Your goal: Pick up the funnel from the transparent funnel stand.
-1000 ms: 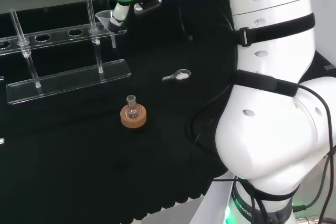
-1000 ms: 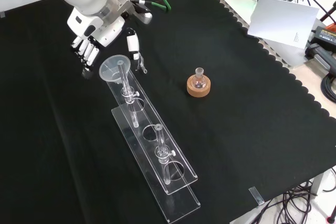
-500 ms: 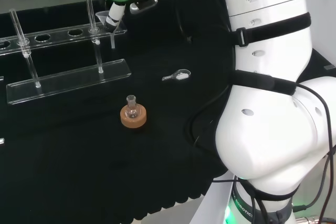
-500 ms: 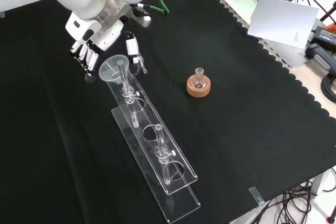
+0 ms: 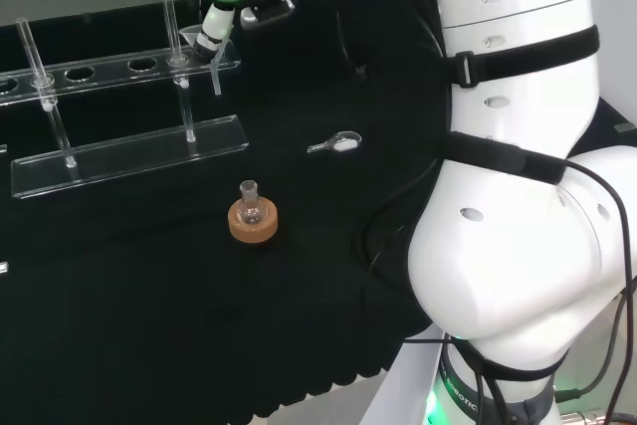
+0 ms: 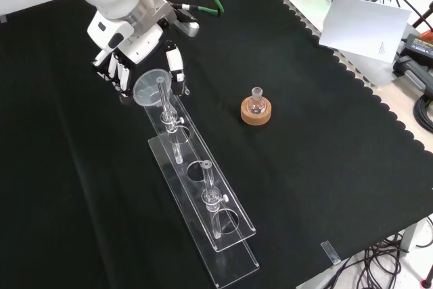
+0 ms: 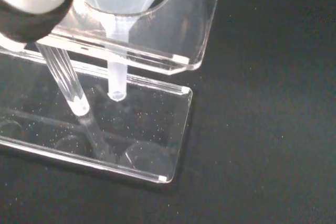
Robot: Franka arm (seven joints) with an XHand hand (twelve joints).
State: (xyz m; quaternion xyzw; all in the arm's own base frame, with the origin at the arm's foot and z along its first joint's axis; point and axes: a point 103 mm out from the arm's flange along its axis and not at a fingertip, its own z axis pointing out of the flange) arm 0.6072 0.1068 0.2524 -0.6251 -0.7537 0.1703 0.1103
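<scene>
In the front view we see the hand (image 6: 139, 49) at the top end of the transparent funnel stand (image 6: 203, 197), its fingers (image 6: 120, 72) on the left of the funnel (image 6: 150, 87) and its thumb (image 6: 176, 65) on the right, so that the funnel's rim lies between them; we cannot tell whether fingers or thumb touch the rim; the fingers lie side by side and point downward, only slightly bent; the funnel sits in the end hole of the stand's upper plate, its wide mouth up; in the wrist view the funnel's stem (image 7: 116, 80) passes through that hole and ends well above the stand's base plate (image 7: 152, 145), without touching it; a clear post of the stand rises beside the stem; in the head view the hand (image 5: 211, 29) hangs over the right end of the stand (image 5: 129, 151), far back on the black cloth (image 5: 149, 276); a small round-bottom flask (image 6: 256, 103) rests upright in a cork ring (image 6: 256, 114), well apart from the stand, to its right in the front view; in the head view a small metal scoop (image 5: 336, 143) lies on the cloth to the right of the stand
</scene>
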